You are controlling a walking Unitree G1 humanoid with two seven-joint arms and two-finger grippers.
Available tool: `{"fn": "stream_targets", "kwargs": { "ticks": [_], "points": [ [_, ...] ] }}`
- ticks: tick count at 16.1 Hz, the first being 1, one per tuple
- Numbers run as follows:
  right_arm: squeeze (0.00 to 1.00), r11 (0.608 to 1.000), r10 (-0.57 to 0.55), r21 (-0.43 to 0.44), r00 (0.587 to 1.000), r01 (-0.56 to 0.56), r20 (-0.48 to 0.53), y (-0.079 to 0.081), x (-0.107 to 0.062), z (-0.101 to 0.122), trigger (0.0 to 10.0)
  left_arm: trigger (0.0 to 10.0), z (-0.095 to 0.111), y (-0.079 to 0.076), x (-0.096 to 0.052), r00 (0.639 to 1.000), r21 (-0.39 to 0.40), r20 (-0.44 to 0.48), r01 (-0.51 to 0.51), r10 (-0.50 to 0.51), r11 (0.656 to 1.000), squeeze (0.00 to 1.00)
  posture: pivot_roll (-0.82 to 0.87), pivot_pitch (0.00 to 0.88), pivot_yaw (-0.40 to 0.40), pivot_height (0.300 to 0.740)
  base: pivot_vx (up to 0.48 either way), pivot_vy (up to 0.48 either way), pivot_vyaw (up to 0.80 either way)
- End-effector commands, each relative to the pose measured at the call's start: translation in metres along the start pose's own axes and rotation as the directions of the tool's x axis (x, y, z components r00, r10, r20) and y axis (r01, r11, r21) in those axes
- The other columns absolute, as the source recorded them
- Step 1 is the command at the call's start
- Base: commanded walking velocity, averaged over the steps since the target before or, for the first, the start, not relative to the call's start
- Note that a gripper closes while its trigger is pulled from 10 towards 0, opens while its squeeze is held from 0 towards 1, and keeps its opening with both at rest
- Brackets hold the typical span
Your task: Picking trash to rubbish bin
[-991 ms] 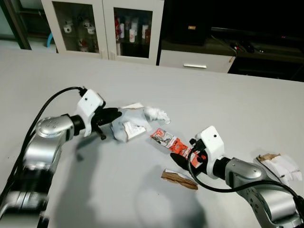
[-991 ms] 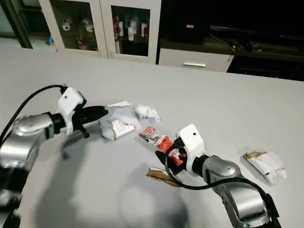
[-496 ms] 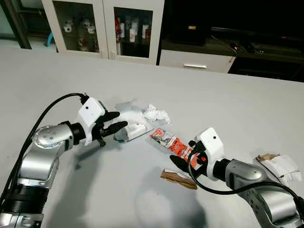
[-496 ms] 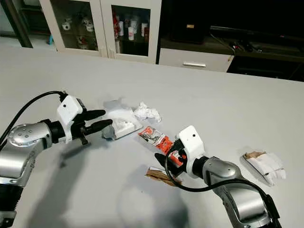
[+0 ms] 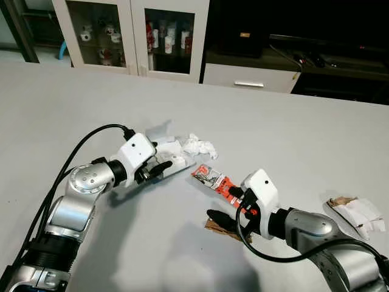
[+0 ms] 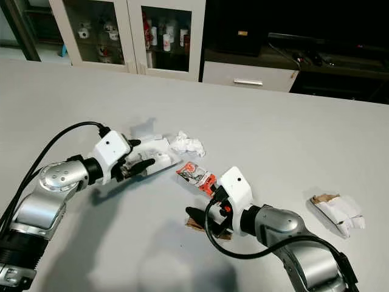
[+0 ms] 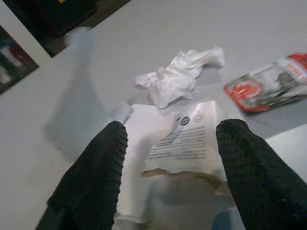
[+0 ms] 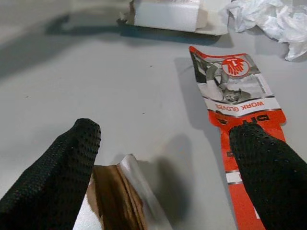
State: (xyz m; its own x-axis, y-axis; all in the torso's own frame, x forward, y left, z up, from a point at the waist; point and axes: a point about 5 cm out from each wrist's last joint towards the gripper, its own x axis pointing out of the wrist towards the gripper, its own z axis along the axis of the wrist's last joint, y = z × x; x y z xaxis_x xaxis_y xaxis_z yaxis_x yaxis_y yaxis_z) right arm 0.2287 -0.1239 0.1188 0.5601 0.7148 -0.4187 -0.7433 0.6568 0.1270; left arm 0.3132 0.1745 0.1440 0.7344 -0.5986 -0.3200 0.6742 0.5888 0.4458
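Left pincer (image 5: 159, 168) nearer — grey table (image 5: 292, 134)

Glossy red plastic wrapper (image 8: 240, 96), crumpled tissue (image 7: 178, 76)

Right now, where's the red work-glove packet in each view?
Left eye: red work-glove packet mid-table, ahead of the right gripper.
Right eye: centre.
Left wrist: at the edge.
Right wrist: beside one finger.
Shared landmark: crumpled tissue nearby.

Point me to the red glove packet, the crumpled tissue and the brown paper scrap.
red glove packet (image 8: 233, 86), right wrist view, printed middle.
crumpled tissue (image 5: 200, 146), left eye view, centre of the wad.
brown paper scrap (image 8: 115, 196), right wrist view, brown face.
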Motion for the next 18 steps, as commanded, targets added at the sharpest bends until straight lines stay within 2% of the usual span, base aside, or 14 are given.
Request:
{"fn": "stream_targets", "kwargs": {
  "ticks": [1, 2, 3, 4, 6, 7, 9, 11, 12, 13, 16, 18],
  "points": [
    [0.0, 1.0, 0.024, -0.017, 1.0, -0.024, 0.013, 0.003, -0.002, 0.003, 10.0, 10.0, 0.002, 0.004, 0.003, 1.0, 0.05, -0.007, -0.017, 0.018, 0.999, 0.0, -0.06, 0.029, -0.082, 0.74, 0.0, 0.0, 0.0],
    [0.0, 1.0, 0.025, -0.017, 1.0, -0.025, 0.014, 0.002, -0.001, 0.002, 10.0, 10.0, -0.001, 0.007, 0.006, 0.998, 0.086, -0.015, -0.054, 0.055, 0.995, 0.0, -0.06, 0.026, -0.082, 0.74, 0.0, 0.0, 0.0],
    [0.0, 1.0, 0.026, -0.017, 1.0, -0.026, 0.014, 0.002, -0.001, 0.002, 10.0, 10.0, -0.002, 0.006, 0.007, 0.998, 0.084, -0.013, -0.058, 0.059, 0.995, 0.0, -0.06, 0.025, -0.082, 0.74, 0.0, 0.0, 0.0],
    [0.0, 0.999, 0.028, -0.017, 1.0, -0.028, 0.014, 0.002, 0.0, 0.002, 10.0, 10.0, -0.005, 0.002, 0.009, 0.999, 0.046, -0.007, -0.045, 0.046, 0.998, 0.0, -0.06, 0.023, -0.082, 0.74, 0.0, 0.0, 0.0],
    [0.0, 0.999, 0.028, -0.015, 0.999, -0.028, 0.015, 0.002, 0.0, 0.002, 10.0, 10.0, -0.008, -0.004, 0.016, 0.999, -0.096, 0.035, -0.03, 0.034, 0.995, 0.0, -0.06, 0.023, -0.084, 0.74, 0.0, 0.0, 0.0],
    [0.0, 0.999, 0.028, -0.015, 1.0, -0.028, 0.012, 0.002, 0.0, 0.002, 10.0, 10.0, -0.01, -0.009, 0.022, 0.998, -0.213, 0.056, -0.011, 0.024, 0.977, 0.0, -0.06, 0.022, -0.084, 0.74, 0.0, 0.0, 0.0],
    [0.0, 0.999, 0.028, -0.016, 1.0, -0.028, 0.011, 0.002, 0.0, 0.001, 10.0, 10.0, -0.005, -0.011, 0.028, 0.992, -0.327, 0.115, -0.001, 0.041, 0.945, 0.0, -0.07, 0.022, -0.081, 0.74, 0.0, 0.0, 0.0],
    [0.0, 1.0, 0.026, -0.014, 1.0, -0.026, 0.01, 0.003, -0.001, 0.001, 10.0, 10.0, -0.006, -0.012, 0.031, 0.991, -0.365, 0.126, 0.01, 0.039, 0.931, 0.0, -0.07, 0.024, -0.08, 0.74, 0.0, 0.0, 0.0],
    [0.0, 1.0, 0.026, -0.014, 1.0, -0.026, 0.009, 0.003, -0.001, 0.0, 10.0, 10.0, -0.01, -0.014, 0.033, 0.995, -0.338, 0.098, 0.01, 0.025, 0.941, 0.0, -0.07, 0.026, -0.079, 0.74, 0.0, 0.0, 0.0],
    [0.0, 1.0, 0.025, -0.014, 1.0, -0.025, 0.008, 0.003, -0.002, 0.0, 10.0, 10.0, -0.016, -0.014, 0.034, 0.999, -0.276, 0.042, -0.012, 0.025, 0.961, 0.0, -0.07, 0.027, -0.08, 0.74, 0.0, 0.0, 0.0],
    [0.0, 0.999, 0.028, -0.015, 1.0, -0.028, 0.006, 0.003, -0.002, 0.0, 10.0, 10.0, -0.028, -0.007, 0.036, 0.994, -0.172, -0.052, -0.106, 0.099, 0.979, 0.0, -0.07, 0.028, -0.084, 0.74, 0.0, 0.0, 0.0],
    [0.0, 0.999, 0.03, -0.017, 1.0, -0.03, 0.007, 0.003, -0.001, 0.001, 10.0, 10.0, -0.03, -0.006, 0.036, 0.991, -0.162, -0.06, -0.125, 0.116, 0.979, 0.0, -0.07, 0.028, -0.086, 0.74, 0.0, 0.0, 0.0]
  ]
}}
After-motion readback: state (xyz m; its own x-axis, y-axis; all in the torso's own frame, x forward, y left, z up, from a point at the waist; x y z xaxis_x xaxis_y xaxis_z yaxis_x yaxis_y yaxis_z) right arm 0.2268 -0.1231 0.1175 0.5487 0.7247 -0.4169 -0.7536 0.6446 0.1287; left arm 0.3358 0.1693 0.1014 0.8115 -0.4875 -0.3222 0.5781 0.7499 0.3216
